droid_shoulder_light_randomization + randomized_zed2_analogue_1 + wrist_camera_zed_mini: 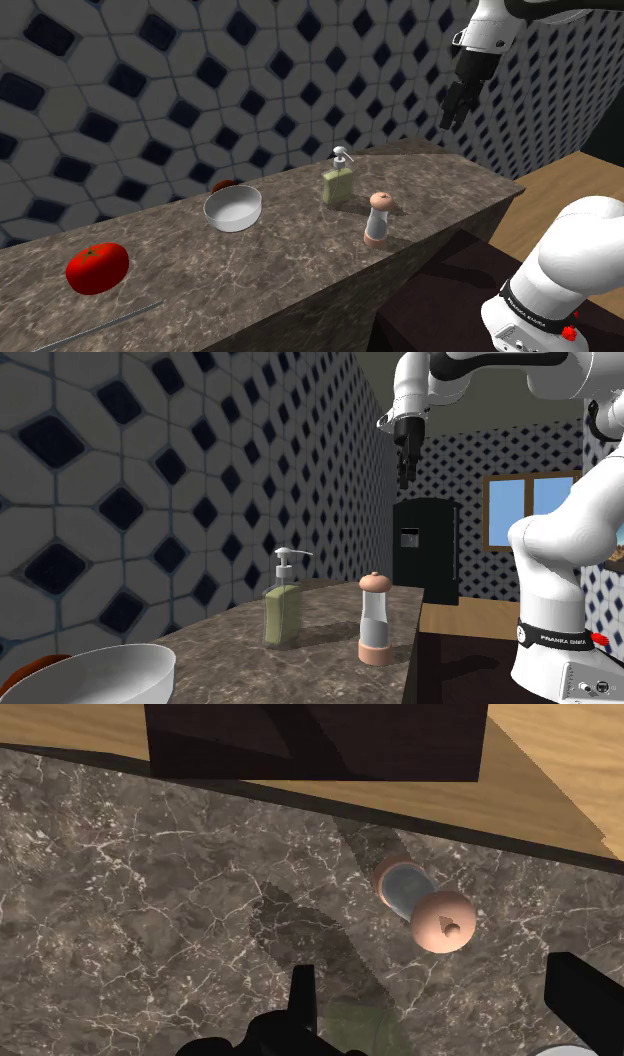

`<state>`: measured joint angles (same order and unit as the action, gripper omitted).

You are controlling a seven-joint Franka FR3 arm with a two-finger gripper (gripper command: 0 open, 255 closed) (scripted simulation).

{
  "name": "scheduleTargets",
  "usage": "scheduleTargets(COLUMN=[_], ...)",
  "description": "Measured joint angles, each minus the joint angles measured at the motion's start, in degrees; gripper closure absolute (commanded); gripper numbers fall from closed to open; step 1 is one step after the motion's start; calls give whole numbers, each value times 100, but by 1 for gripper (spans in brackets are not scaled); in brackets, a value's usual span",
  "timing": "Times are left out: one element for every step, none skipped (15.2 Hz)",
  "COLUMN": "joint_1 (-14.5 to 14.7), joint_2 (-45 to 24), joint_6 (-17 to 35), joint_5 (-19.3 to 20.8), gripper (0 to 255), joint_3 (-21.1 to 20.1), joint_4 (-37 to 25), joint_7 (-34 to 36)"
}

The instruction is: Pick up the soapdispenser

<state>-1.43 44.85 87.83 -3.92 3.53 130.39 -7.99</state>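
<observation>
The soap dispenser (338, 181) is a pale olive bottle with a white pump, standing upright on the marble counter (300, 265), near its back. In the second exterior view the dispenser (282, 608) stands left of a pepper mill. My gripper (452, 110) hangs high above the counter, up and to the right of the dispenser in the shoulder view, touching nothing. It is also seen high up in the second exterior view (404, 470). In the wrist view the gripper (440, 1004) is open, and the dispenser's olive body (365, 1024) shows far below, beside one finger (303, 996).
A pink-topped pepper mill (378, 220) stands close in front of the dispenser. A white bowl (233, 208), a brownish object behind it (224, 185), a tomato (97, 267) and a thin utensil (90, 330) lie toward the shoulder view's left. A tiled wall backs the counter.
</observation>
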Motion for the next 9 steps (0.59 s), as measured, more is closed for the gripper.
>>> scheduleTargets(joint_1=[0, 7, 17, 31, 38, 51, 70, 82, 97], joint_2=[0, -79, -190, -341, -487, -640, -828, -971, -1185], joint_6=[0, 80, 218, 323, 459, 618, 804, 955, 1080], joint_5=[0, -15, -36, -60, -76, -103, -137, -160, -185], gripper=[0, 0, 0, 0, 0, 0, 0, 0, 0], joint_3=[0, -11, -31, -50, -56, -79, -112, -131, -149], joint_4=[0, 0, 25, -27, -38, -35, -45, -43, -146], joint_7=[0, 12, 30, 52, 58, 82, 113, 131, 152])
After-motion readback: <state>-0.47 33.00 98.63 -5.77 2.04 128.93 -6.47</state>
